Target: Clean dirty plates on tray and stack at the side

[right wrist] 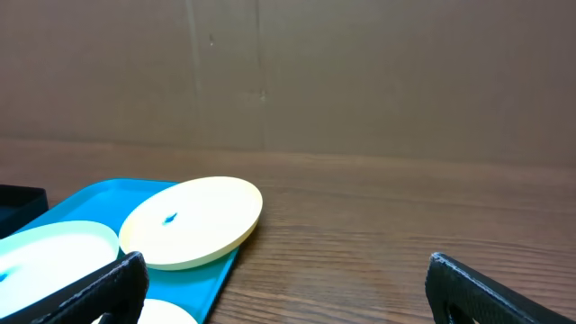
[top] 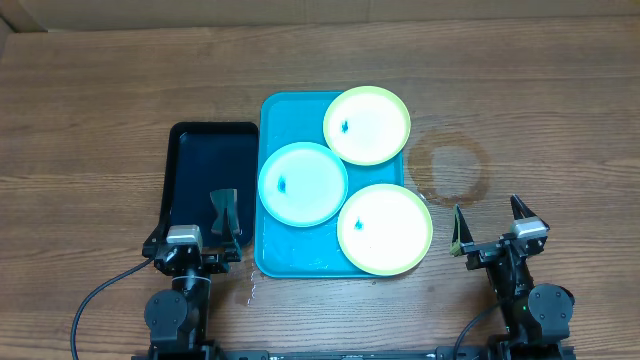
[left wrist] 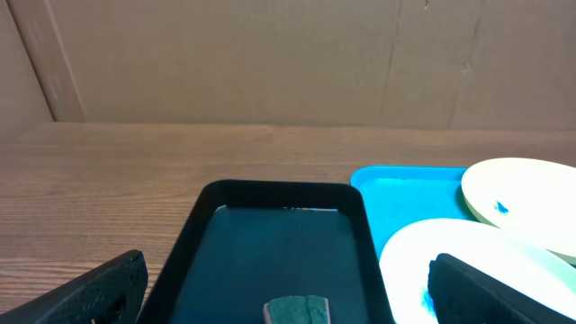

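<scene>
The turquoise tray (top: 273,110) lies mid-table with three plates on it. A yellow-green plate (top: 367,125) with a blue smudge is at its far right. A light blue plate (top: 303,183) with a smudge is at its left. A second yellow-green plate (top: 385,229) is at the near right. My left gripper (top: 203,245) is open at the near end of the black tray; its wrist view (left wrist: 286,270) shows the light blue plate (left wrist: 423,256) to the right. My right gripper (top: 490,225) is open and empty over bare table right of the tray; its wrist view (right wrist: 286,265) shows the far plate (right wrist: 193,220).
A narrow black tray (top: 172,175) lies left of the turquoise tray, with a dark green sponge (top: 225,210) at its near end, also in the left wrist view (left wrist: 297,310). A ring-shaped stain (top: 450,165) marks the wood right of the tray. A cardboard wall (right wrist: 360,72) stands behind the table.
</scene>
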### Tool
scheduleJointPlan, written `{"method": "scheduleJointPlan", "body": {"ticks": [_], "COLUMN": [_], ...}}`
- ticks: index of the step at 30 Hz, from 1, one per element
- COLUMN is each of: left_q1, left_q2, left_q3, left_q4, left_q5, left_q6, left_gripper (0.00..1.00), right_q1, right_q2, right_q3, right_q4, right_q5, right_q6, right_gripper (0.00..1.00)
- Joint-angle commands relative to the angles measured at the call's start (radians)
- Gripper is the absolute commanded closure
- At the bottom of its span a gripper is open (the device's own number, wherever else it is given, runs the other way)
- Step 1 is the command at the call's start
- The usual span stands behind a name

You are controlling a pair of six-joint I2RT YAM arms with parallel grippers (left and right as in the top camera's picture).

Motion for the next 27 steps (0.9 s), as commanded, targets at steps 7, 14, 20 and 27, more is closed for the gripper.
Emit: {"method": "scheduleJointPlan", "body": {"ticks": [7, 14, 20, 27], "left_q1": [-0.005, -0.005, -0.005, -0.005], "left_q2": [-0.007, -0.007, -0.007, -0.007], "left_q3": [-0.003, -0.003, -0.003, -0.003], "left_q4": [0.001, 0.001, 0.001, 0.001], "left_q5": [-0.005, -0.005, -0.003, 0.0], "left_q6": [0.019, 0.019, 0.019, 0.018], "left_gripper": [0.0, 0.0, 0.0, 0.0], "right_q1": [-0.003, -0.003, -0.003, -0.003], "right_q2": [-0.008, -0.008, -0.008, -0.008], "right_q3": [-0.011, -0.011, -0.011, -0.011], "right_q4": [0.005, 0.005, 0.005, 0.005], "right_q5": [-0.002, -0.002, -0.002, -0.011], "right_q6": [-0.001, -0.001, -0.001, 0.0], "right_gripper": [0.0, 0.0, 0.0, 0.0]}}
